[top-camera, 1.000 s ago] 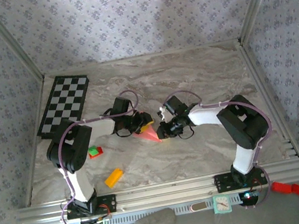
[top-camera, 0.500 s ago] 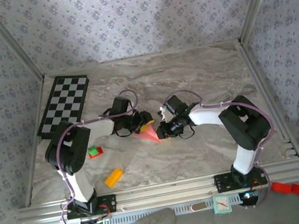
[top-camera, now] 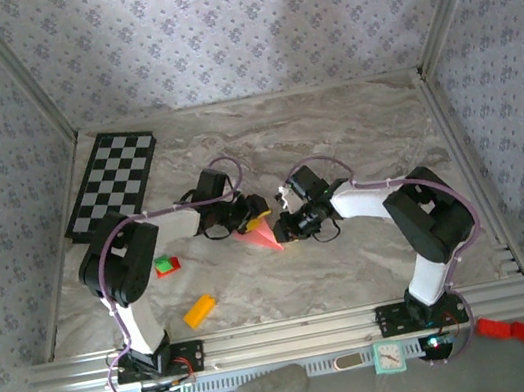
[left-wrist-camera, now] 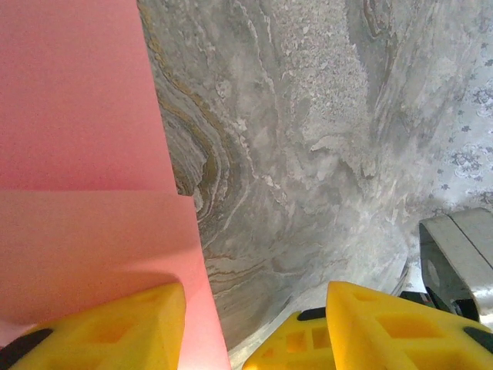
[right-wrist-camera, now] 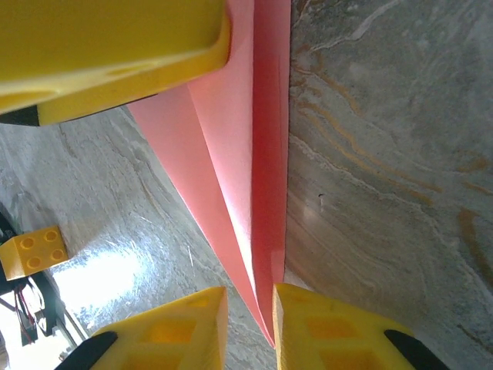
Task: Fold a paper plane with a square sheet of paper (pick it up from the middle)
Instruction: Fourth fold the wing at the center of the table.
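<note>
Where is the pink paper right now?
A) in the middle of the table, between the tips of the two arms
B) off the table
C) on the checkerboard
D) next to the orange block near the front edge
A: the pink paper is at the centre, where the left gripper and the right gripper meet, well away from the checkerboard and the orange block.

The salmon-pink paper plane [top-camera: 262, 237], a narrow creased dart, sits near the tabletop's [top-camera: 332, 133] middle, tip toward the near edge.
</note>
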You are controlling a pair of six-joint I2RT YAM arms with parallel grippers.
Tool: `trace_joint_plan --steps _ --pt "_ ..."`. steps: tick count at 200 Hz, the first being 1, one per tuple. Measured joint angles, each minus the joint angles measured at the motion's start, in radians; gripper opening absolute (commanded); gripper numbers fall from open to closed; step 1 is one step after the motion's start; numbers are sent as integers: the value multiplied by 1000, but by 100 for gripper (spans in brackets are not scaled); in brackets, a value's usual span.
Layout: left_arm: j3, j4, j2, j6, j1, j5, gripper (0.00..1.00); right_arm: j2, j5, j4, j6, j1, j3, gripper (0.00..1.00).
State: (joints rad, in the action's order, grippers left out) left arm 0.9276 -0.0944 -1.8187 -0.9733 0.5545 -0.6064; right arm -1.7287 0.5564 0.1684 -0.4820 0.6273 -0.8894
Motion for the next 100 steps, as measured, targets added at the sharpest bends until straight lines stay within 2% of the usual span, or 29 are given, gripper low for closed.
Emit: trace_joint_plan --steps 100 --pt "0 0 0 0 5 -4 53 -23 8 9 4 13 -5 16"
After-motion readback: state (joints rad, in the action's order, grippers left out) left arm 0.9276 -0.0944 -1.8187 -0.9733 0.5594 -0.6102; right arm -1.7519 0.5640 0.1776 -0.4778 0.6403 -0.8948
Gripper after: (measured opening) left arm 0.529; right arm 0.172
